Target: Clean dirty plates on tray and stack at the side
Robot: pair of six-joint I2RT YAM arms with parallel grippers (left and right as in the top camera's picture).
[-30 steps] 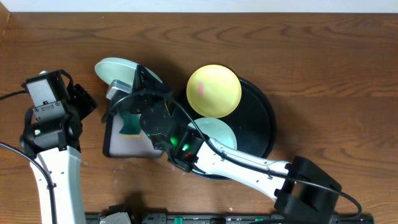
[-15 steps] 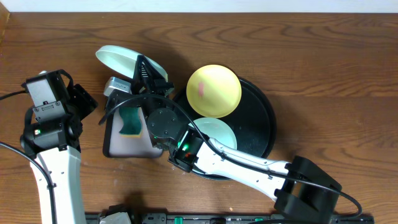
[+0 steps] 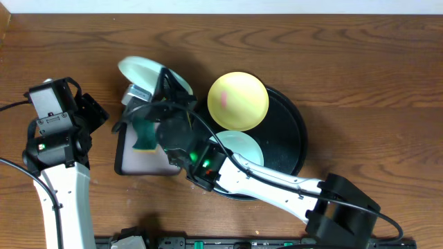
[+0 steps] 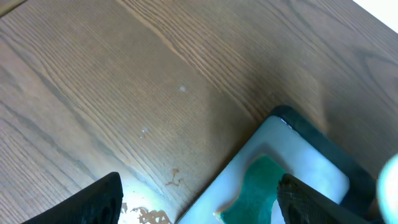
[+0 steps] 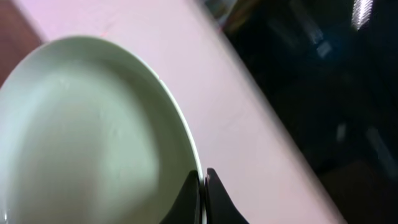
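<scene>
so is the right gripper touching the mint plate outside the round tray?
Touching. Right wrist view: right gripper clamps the mint plate at its rim.

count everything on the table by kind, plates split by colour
mint green plates: 2
pale yellow plates: 1
round black tray: 1
rectangular tray: 1
green sponge: 1
total: 6

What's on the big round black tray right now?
A pale yellow plate with a pink smear and a mint green plate, partly covered by the right arm. The tray beneath that arm is hidden.
</scene>
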